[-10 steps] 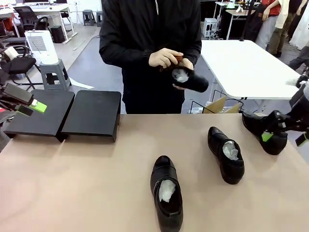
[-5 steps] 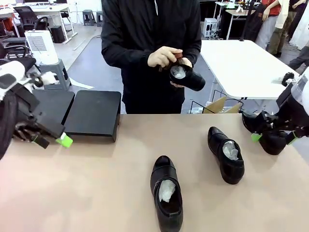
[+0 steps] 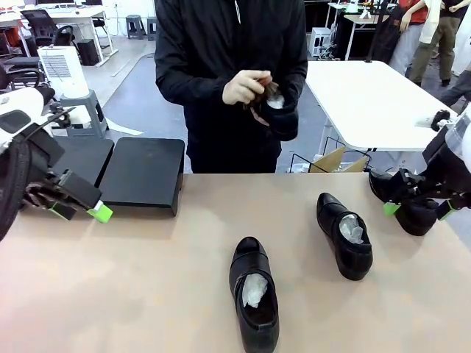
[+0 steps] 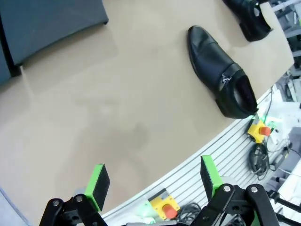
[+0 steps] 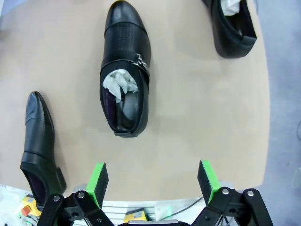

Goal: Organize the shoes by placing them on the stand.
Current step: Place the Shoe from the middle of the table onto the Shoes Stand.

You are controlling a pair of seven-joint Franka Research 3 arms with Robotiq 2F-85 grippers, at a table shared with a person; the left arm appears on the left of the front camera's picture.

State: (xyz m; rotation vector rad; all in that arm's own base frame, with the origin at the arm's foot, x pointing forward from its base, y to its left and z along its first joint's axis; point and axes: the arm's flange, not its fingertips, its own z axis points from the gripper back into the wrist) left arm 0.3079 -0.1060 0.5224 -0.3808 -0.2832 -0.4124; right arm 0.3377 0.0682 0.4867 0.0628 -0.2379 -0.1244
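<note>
Three black shoes lie on the tan table: one near the middle front (image 3: 254, 294), one right of it (image 3: 344, 235), one at the far right (image 3: 401, 195). A person across the table holds another shoe (image 3: 278, 110) in both hands. The black stand (image 3: 143, 175) sits at the back left, its left section partly behind my left arm. My left gripper (image 3: 79, 212) hangs open in front of the stand, empty (image 4: 153, 179), with the middle shoe (image 4: 221, 75) far ahead of it. My right gripper (image 3: 417, 209) is open high above the table, short of the far-right shoe, empty (image 5: 153, 176). Its view shows shoes (image 5: 126, 70), (image 5: 40, 141), (image 5: 233, 23).
A white table (image 3: 375, 103) stands behind on the right, with a cardboard box (image 3: 335, 160) below it. A grey stool (image 3: 77, 110) with a white appliance is at the back left. Bare tan tabletop (image 3: 147, 279) stretches between the stand and the shoes.
My left gripper has moved level from over the stand to above the table in front of it. The right gripper edged left short of the far-right shoe. The person turned the held shoe.
</note>
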